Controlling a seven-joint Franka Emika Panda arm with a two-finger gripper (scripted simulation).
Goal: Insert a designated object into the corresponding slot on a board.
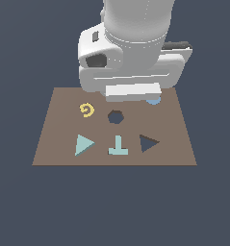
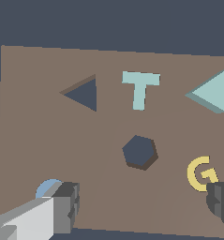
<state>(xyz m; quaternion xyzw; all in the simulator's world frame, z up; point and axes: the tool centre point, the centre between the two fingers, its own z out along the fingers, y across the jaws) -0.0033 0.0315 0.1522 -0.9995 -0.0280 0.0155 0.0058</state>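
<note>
Two dark gripper fingers (image 2: 66, 206) fill the near edge of the wrist view, set wide apart with nothing between them, so the gripper (image 2: 144, 206) is spread open above the brown board (image 1: 63, 101). One finger partly covers a blue round disc (image 2: 48, 187); the other sits just beside a yellow G-shaped piece (image 2: 201, 173). Between the fingers, farther out, lies the dark hexagonal hole (image 2: 140, 152). Beyond it run three shapes in a row: the dark triangular slot (image 2: 84, 93), a teal T-shaped piece (image 2: 140, 89) and the pale teal triangle piece (image 2: 215, 91), which lies flat on the board. In the exterior view the triangle piece sits at the row's left end, the slot at its right end, the T between them, well apart from the white arm (image 1: 131, 53) hovering over the board's far edge
</note>
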